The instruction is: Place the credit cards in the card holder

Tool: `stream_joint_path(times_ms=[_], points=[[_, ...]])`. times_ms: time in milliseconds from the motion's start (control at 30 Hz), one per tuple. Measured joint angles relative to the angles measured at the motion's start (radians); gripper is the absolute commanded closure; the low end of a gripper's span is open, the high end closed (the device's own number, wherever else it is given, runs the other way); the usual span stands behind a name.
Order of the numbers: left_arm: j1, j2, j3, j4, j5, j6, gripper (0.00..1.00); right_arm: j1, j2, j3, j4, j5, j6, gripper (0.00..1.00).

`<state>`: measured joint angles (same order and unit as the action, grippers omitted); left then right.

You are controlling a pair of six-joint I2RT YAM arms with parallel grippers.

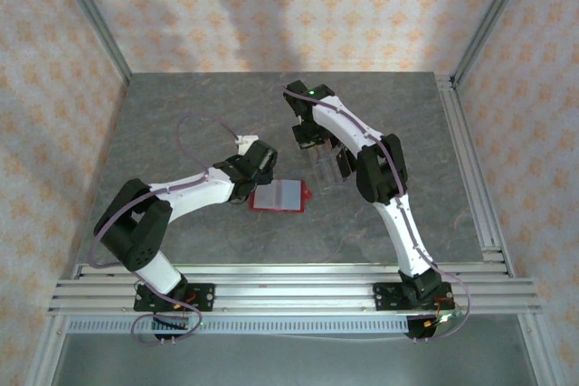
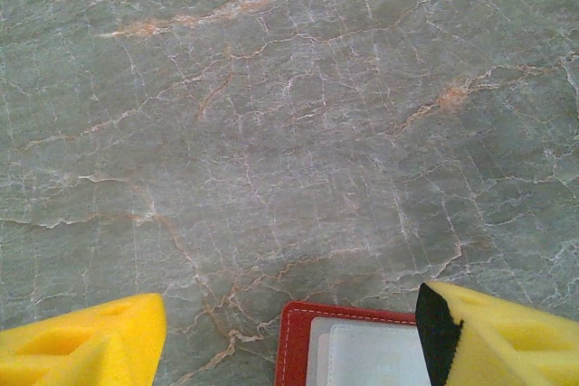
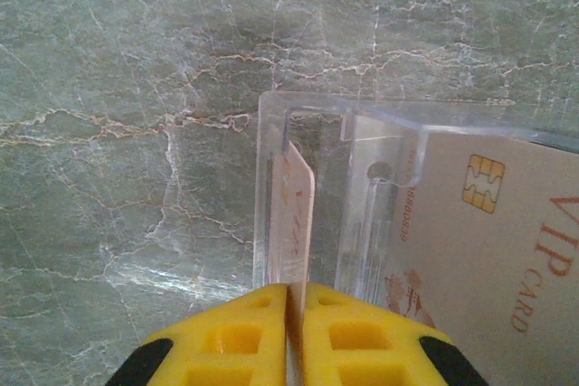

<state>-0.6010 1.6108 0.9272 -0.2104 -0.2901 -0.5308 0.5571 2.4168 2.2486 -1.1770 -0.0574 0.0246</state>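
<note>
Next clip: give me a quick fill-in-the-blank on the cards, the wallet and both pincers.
1. The right pincer is ____ on a credit card standing on edge in a clear plastic stand.
2. The flat card beside it reads ____ CARD.
3. The left pincer hangs open over the card holder, whose cover is ____.
Missing words: shut; VIP; red.

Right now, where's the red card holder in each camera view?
Top external: card holder at the table's centre.
Left wrist: bottom edge, inside the left gripper.
Right wrist: looks at the clear card stand and a gripped credit card.
Shared landmark: veined grey marble tabletop.
</note>
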Motion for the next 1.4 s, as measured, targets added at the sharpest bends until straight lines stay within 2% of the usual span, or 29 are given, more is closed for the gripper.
stream_joint_path(times_ms=[67, 733, 1133, 1400], points=[[0.0, 0.0, 0.0, 0.0, 0.003, -0.003, 0.26, 0.0, 0.0, 0.0, 0.0, -0.003, 0.0, 0.86], [0.0, 0.0, 0.0, 0.0, 0.006, -0.018, 0.26, -0.004, -0.014, 0.0, 0.0, -0.018, 0.0, 0.86], [0.0, 0.0, 0.0, 0.0, 0.006, -0.018, 0.26, -0.005, -0.017, 0.0, 0.0, -0.029, 0.004, 1.0], [0.0, 0.0, 0.0, -0.002, 0.006, -0.018, 0.26, -0.006, -0.018, 0.0, 0.0, -0.048, 0.004, 1.0]])
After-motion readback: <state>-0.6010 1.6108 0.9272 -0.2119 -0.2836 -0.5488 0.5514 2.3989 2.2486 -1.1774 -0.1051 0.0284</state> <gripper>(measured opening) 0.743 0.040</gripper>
